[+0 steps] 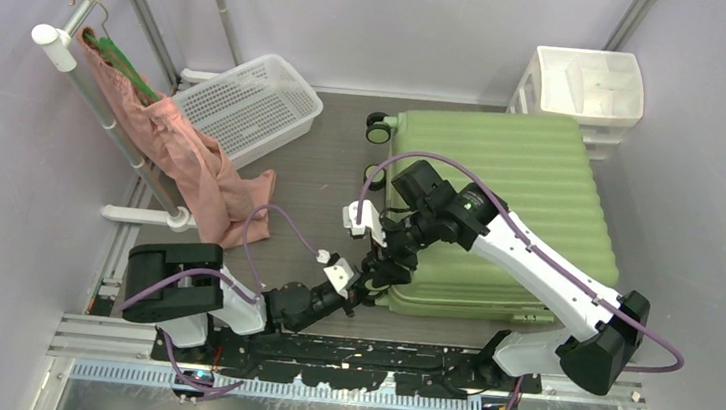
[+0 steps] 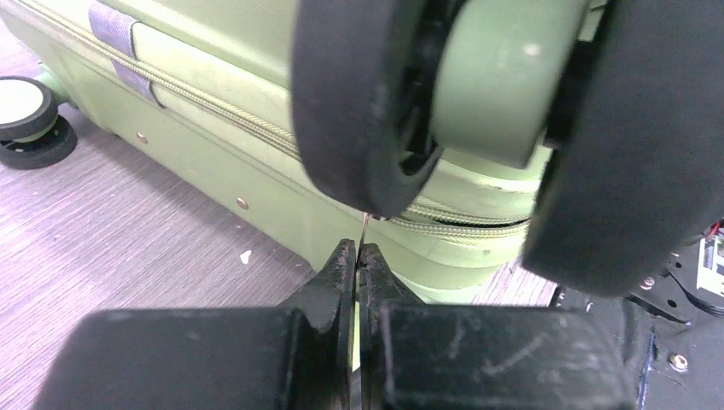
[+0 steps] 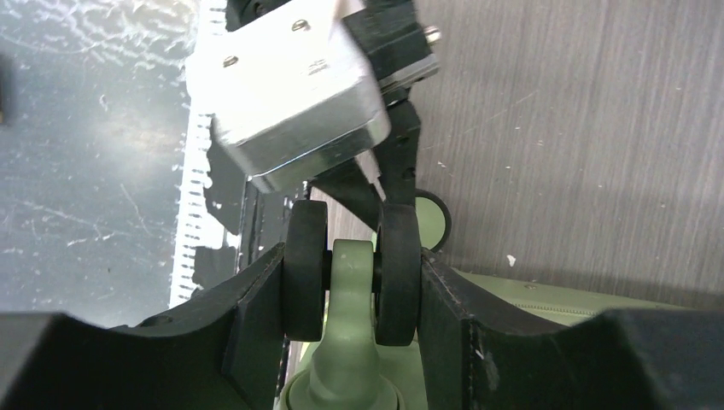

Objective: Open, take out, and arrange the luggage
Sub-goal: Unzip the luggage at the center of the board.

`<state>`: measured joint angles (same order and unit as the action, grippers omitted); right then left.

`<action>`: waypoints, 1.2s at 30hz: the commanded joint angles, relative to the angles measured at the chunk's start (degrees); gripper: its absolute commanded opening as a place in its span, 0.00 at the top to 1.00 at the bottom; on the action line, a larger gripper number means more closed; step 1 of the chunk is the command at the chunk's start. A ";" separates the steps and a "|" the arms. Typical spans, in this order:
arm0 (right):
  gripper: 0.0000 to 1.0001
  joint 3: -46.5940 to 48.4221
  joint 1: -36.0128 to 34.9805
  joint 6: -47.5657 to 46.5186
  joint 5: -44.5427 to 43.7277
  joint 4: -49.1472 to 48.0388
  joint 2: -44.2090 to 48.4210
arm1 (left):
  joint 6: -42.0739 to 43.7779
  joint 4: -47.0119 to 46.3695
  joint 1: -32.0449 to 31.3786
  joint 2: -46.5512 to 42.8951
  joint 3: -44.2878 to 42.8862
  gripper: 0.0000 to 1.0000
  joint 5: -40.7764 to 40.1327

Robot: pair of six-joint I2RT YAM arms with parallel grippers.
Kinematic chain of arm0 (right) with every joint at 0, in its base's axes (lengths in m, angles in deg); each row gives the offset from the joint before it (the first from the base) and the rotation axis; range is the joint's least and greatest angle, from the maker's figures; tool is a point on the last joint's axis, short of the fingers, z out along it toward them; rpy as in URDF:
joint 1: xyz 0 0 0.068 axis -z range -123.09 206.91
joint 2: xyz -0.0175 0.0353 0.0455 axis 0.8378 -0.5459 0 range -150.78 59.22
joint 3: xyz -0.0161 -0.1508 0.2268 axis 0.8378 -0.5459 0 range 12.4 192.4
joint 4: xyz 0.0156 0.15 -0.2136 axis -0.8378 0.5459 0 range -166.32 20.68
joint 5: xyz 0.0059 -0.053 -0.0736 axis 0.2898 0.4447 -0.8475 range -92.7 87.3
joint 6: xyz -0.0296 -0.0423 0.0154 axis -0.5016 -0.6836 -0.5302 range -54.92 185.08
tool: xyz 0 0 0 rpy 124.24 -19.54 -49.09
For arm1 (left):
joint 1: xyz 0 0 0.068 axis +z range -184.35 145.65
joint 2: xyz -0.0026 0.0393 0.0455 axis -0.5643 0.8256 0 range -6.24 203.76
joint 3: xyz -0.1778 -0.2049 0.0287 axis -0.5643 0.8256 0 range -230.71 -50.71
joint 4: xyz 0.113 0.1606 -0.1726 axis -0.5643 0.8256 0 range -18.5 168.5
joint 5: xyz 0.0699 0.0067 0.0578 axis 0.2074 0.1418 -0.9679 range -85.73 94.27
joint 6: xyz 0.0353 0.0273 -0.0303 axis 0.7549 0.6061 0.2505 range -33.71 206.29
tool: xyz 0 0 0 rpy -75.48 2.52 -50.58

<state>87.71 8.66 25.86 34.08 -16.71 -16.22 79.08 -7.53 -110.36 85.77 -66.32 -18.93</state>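
Observation:
The light-green ribbed luggage lies flat and closed on the floor. My left gripper is at its near-left corner, low beside the side wall. Its fingers are shut on a thin metal zipper pull hanging from the zip line. My right gripper reaches down over the same corner. Its jaws are clamped from both sides on the twin black wheel with its green fork. That wheel looms large in the left wrist view.
A white mesh basket leans at the back left. A pink garment hangs from a tilted white rail. A white drawer unit stands behind the luggage. Another wheel juts from the far-left corner.

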 commanded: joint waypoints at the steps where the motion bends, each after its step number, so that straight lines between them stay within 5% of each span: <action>1: 0.98 1.31 -1.41 -8.57 11.21 12.59 4.89 | -0.39 -3.07 1.64 0.60 0.17 1.00 -3.43; 18: 0.97 -2.35 -1.30 -22.14 12.15 21.63 8.02 | -2.12 -3.07 3.06 3.81 -2.90 1.00 3.06; 36: 0.92 -6.87 -0.11 -38.36 12.40 29.32 9.51 | -5.51 -3.02 7.11 7.13 -6.27 1.00 -5.61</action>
<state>81.74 9.25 -1.02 42.14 1.33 -9.25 73.95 -8.91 -105.88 92.28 -71.52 -15.39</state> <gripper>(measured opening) 0.578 0.009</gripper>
